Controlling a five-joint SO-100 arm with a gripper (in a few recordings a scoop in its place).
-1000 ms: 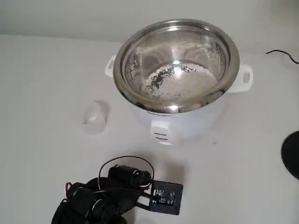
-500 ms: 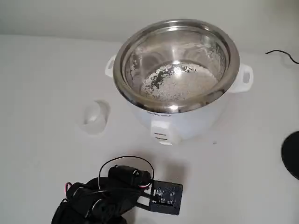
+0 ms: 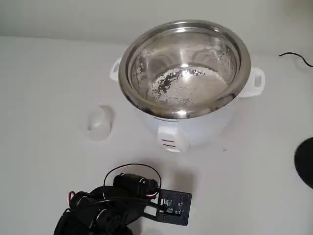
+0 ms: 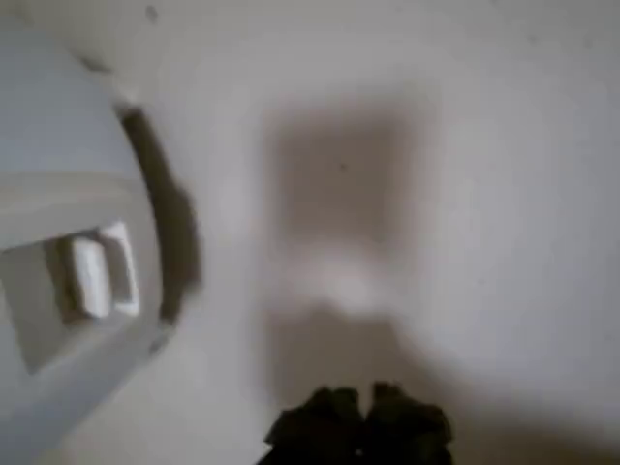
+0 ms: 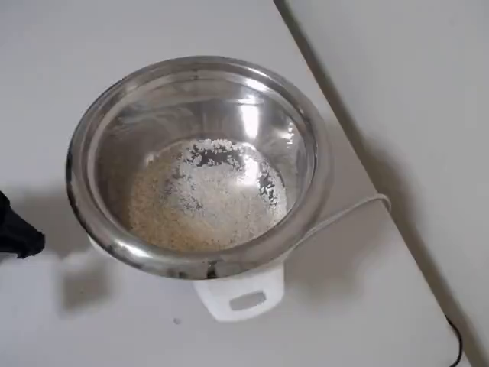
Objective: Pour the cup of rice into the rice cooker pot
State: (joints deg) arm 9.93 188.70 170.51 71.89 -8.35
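Where the white table (image 3: 44,83) ends, a pale wall (image 3: 73,17) rises

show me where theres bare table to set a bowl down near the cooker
Fixed view: bare table left of the rice cooker pot, above the cup; also right, between cooker front and dark disc. Crowded: the arm at the bottom.

plain white tabletop (image 3: 44,83), matte. thin black cable (image 3: 296,58) at right edge, fixed view. white power cord (image 5: 344,214) trails right, overhead view.
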